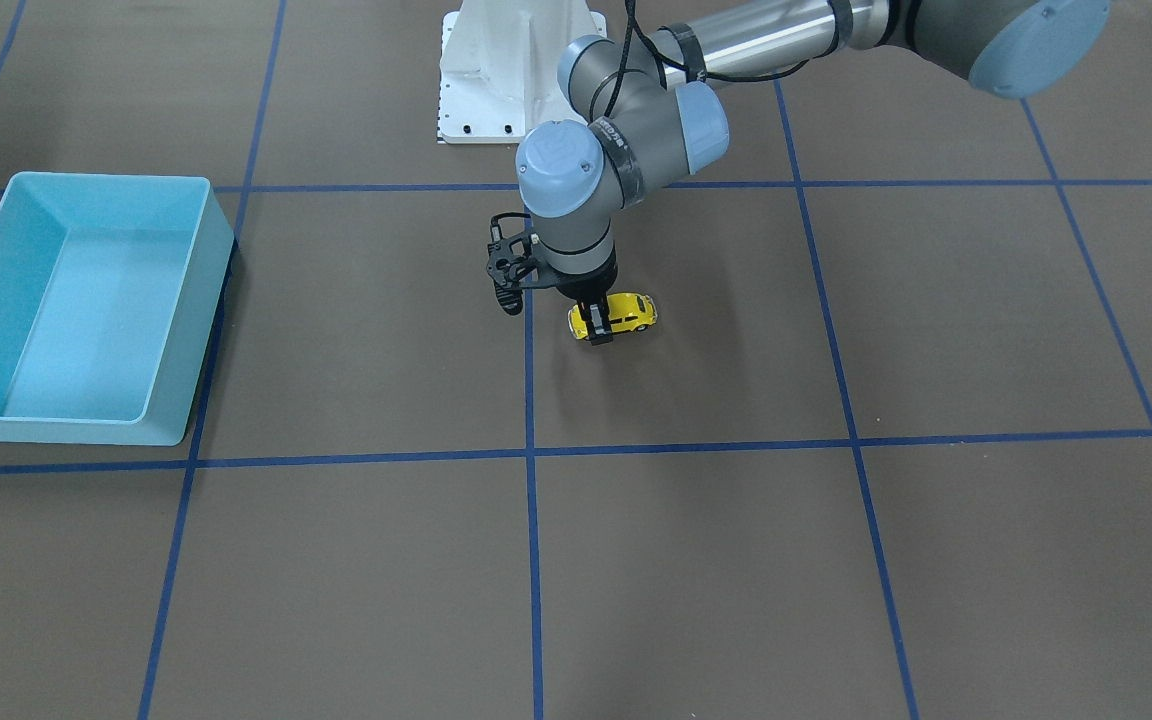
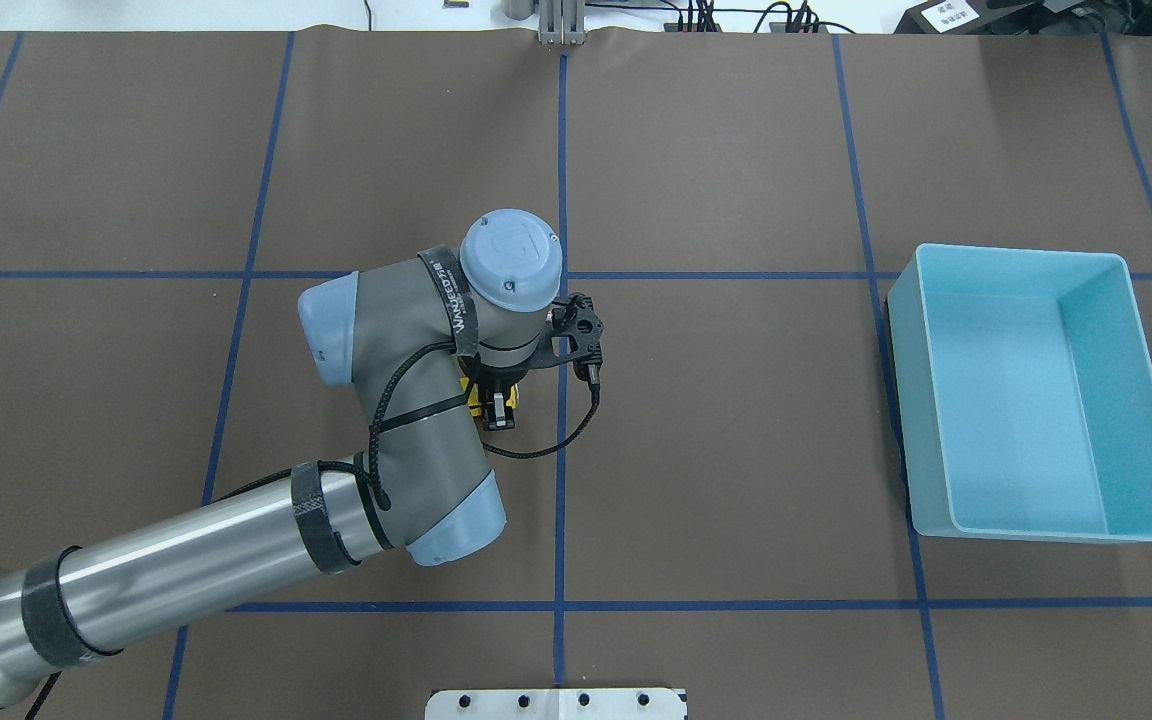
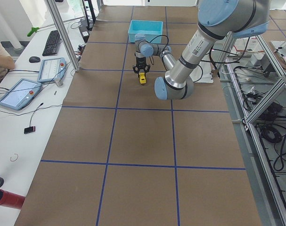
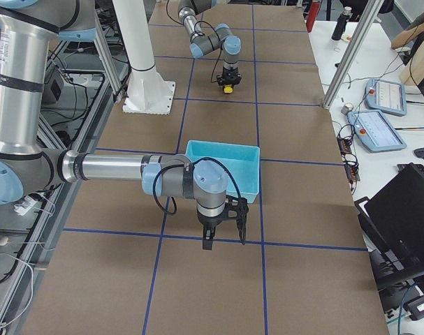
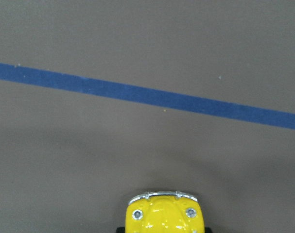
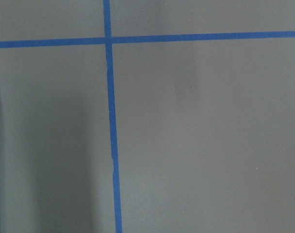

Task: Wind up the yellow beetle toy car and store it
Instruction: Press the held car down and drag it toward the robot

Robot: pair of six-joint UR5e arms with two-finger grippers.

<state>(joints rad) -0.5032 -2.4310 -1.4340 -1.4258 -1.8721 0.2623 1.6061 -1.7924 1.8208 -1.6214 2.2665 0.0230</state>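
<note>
The yellow beetle toy car (image 1: pixel 628 312) stands on its wheels on the brown table near the centre. My left gripper (image 1: pixel 597 327) reaches straight down over its front half, with a black finger against each side, so it looks shut on the car. From overhead the wrist hides most of the car (image 2: pixel 478 401). The left wrist view shows only the car's yellow bonnet (image 5: pixel 163 216) at the bottom edge. My right gripper (image 4: pixel 209 242) hangs well above the table next to the bin; I cannot tell whether it is open or shut.
The light blue bin (image 2: pixel 921 400) stands empty on the robot's right side of the table, on the left in the front-facing view (image 1: pixel 204 262). The white robot base (image 1: pixel 496 70) is behind the car. Blue tape lines cross the brown mat.
</note>
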